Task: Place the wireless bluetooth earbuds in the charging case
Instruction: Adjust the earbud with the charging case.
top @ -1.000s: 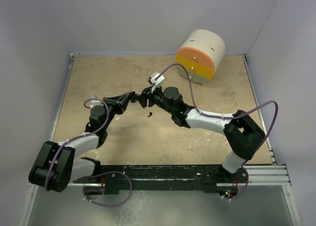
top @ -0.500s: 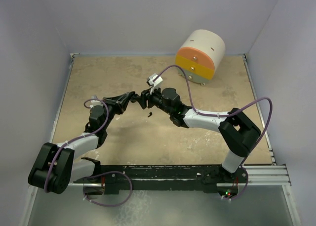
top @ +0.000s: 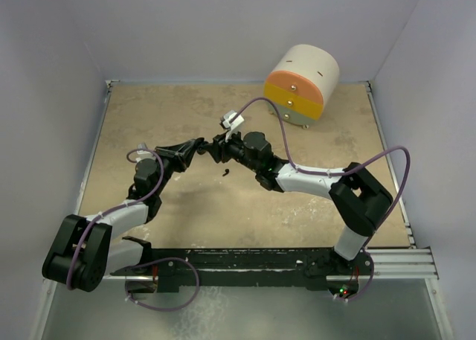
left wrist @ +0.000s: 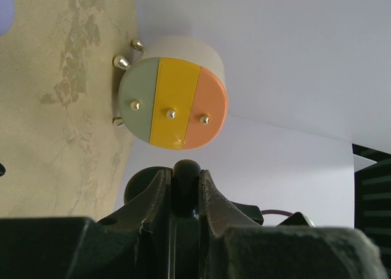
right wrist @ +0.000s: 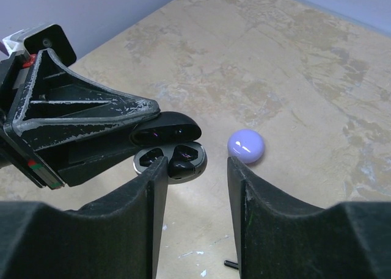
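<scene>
Working over the tan table (top: 149, 117), with the round three-colour drawer drum (top: 301, 83) well beyond my right pincer (right wrist: 195, 169). That pincer is partly open and closing, with nothing in it, tips hovering just short of the black charging case (right wrist: 171, 146). My left pincer (left wrist: 185, 176) is clamped on that case, lid flipped up. A lavender puck (right wrist: 246, 146) lies on the table just past my right pincer's tips. One black earbud (right wrist: 183, 163) sits in the case base, seen in the gap between those tips.
</scene>
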